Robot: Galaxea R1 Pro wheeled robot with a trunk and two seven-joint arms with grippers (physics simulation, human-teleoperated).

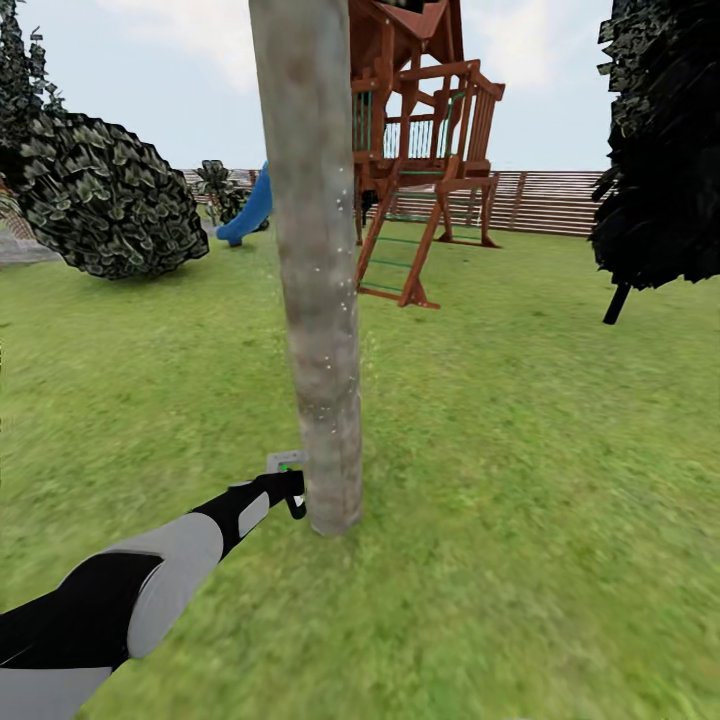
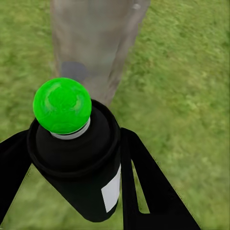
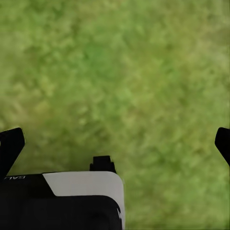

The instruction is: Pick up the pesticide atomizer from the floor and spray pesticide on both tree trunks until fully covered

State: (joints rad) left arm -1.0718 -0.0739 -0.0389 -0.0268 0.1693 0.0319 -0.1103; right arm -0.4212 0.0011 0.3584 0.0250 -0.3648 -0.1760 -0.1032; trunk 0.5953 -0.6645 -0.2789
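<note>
My left gripper holds the pesticide atomizer clamped between its jaws, a black finger pressed to each side of the dark bottle. The bottle stands roughly upright across the fingers, its green head on top, aimed at the tree trunk straight ahead of the jaws. In the head view the green head sits just beside the foot of the trunk; whether they touch I cannot tell. Pale specks dot the mottled bark above it. My right gripper hangs over bare lawn, its jaws wide apart with nothing between them. Grass runs all round the trunk. Beyond stand a wooden play tower, a blue slide, dark bushes and a slatted fence under a pale sky.
</note>
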